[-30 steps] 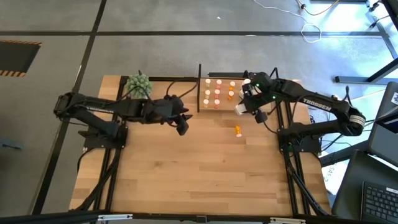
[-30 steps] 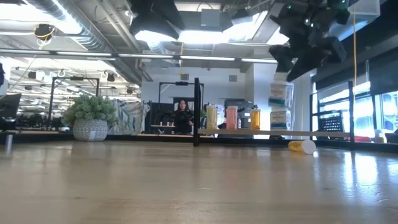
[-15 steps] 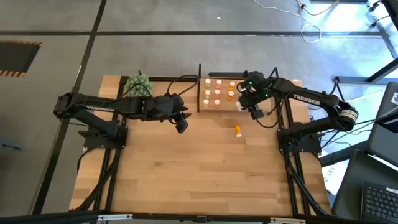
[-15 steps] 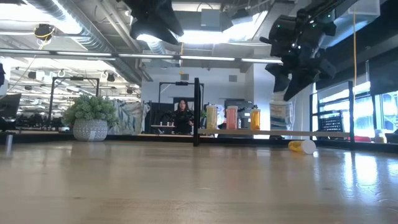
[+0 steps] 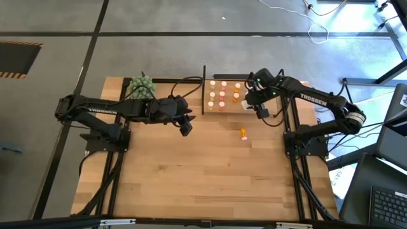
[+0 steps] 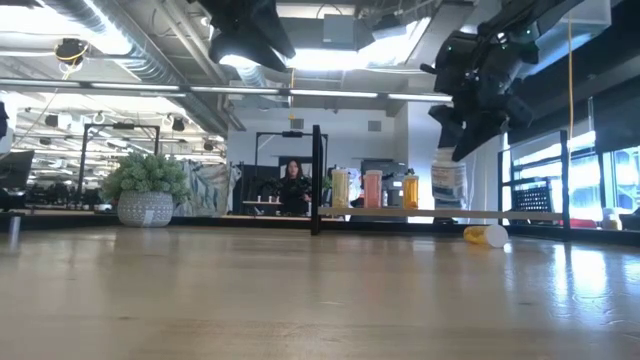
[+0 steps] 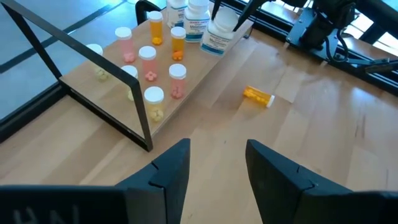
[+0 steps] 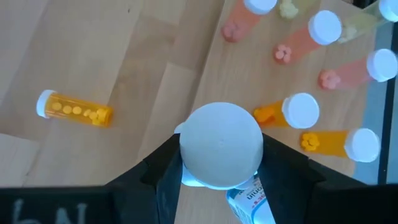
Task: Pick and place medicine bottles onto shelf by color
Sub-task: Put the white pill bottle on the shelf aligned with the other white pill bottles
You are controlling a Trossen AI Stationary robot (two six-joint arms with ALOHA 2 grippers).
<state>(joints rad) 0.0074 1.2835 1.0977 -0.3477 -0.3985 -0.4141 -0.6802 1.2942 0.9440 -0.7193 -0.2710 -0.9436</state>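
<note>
Right gripper clamped on a large white bottle, fingers on either side of its cap, label showing below. It hangs over the middle of the shelf, above the board, as the high view and low view both show. Shelf: small light-wood board with thin black uprights, at the far side of the table. Small bottles with white caps stand on it in rows: yellowish ones at the near end in the left wrist view, pink ones next, orange ones beyond, then larger white bottles. One orange bottle lies on its side on the table, just off the shelf, apart from the rest; also seen in the right wrist view. Left gripper hangs above the table left of the shelf, fingers parted, nothing between them. Green plant ball sits at the far left edge of the table.
</note>
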